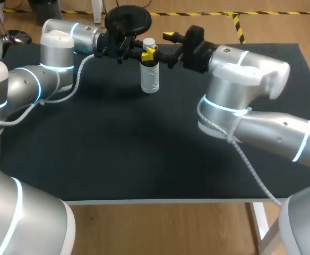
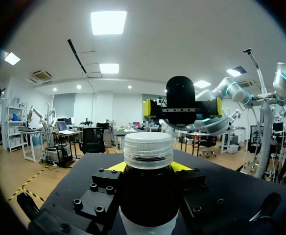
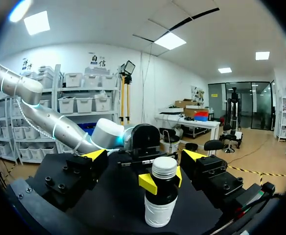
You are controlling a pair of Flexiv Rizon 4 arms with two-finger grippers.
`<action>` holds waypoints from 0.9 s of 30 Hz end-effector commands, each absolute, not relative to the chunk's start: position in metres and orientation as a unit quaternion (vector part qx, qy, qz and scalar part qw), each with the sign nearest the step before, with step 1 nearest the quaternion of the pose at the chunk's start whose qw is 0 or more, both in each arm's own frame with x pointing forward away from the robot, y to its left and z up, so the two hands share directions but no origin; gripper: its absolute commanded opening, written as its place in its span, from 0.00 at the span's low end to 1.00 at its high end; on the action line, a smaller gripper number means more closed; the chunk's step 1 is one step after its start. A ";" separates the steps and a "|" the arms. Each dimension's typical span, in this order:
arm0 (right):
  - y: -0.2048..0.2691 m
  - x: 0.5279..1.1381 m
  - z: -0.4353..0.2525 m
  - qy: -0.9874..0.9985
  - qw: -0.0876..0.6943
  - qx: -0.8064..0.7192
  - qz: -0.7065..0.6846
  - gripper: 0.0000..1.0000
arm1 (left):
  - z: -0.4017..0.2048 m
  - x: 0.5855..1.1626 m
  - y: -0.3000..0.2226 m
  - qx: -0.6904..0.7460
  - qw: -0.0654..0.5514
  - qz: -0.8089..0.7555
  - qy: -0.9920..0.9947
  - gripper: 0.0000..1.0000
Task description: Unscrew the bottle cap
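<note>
Black table, bare cloth at the near edge. Both arms come in from the sides and meet over the far middle. A dark bottle with a white label stands upright there, its ribbed white cap still on. The left gripper is clamped on the bottle just below the cap, a yellow tip pressed to each side. To the right of the bottle is the right gripper, level with the cap - fingers spread wide, holding nothing, apart from the bottle.
</note>
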State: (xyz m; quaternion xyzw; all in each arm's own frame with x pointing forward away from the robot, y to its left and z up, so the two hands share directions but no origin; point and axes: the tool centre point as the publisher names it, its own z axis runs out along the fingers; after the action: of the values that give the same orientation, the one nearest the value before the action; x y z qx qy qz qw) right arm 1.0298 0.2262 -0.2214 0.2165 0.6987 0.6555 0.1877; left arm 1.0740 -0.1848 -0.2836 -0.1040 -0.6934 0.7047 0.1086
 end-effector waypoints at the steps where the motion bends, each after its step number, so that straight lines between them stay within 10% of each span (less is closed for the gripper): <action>1: 0.241 1.033 -0.229 0.687 0.209 0.233 0.656 1.00 | -0.285 1.079 -0.185 -0.108 0.113 0.705 -0.692 0.00; 27: 0.270 1.051 -0.246 0.700 0.197 0.231 0.646 1.00 | -0.285 1.079 -0.185 -0.108 0.113 0.705 -0.692 0.00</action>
State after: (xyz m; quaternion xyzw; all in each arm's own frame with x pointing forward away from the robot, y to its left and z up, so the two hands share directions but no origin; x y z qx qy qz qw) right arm 1.0471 0.2627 -0.2412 0.2265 0.7026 0.6469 0.1911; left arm 1.0737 -0.1845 -0.2847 -0.1037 -0.6937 0.7044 0.1086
